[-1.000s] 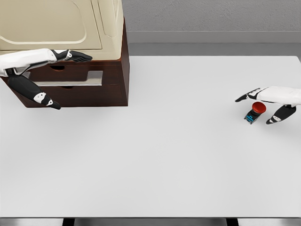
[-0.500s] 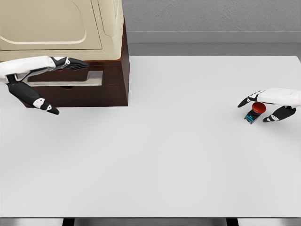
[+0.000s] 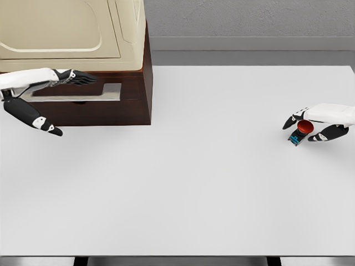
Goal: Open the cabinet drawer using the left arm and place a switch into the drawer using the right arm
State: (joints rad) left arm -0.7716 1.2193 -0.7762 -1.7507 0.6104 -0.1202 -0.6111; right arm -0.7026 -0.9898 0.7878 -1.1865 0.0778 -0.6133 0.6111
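Observation:
A dark brown cabinet with a cream top stands at the table's far left. Its upper drawer is pulled out a little and shows a grey inside. My left hand is at that drawer, its fingers stretched over the drawer's top and its thumb spread low in front of the cabinet. A small switch with a red button and a blue-black base lies at the table's right edge. My right hand is curled around it, index finger on its left and thumb on its right.
The white table stretches wide between the cabinet and the switch. A second drawer front sits shut below the open one. Behind the table runs a grey wall.
The left hand has drawn back toward the left and the drawer's grey opening has stayed the same size. The right hand's fingers and thumb have curled in around the switch.

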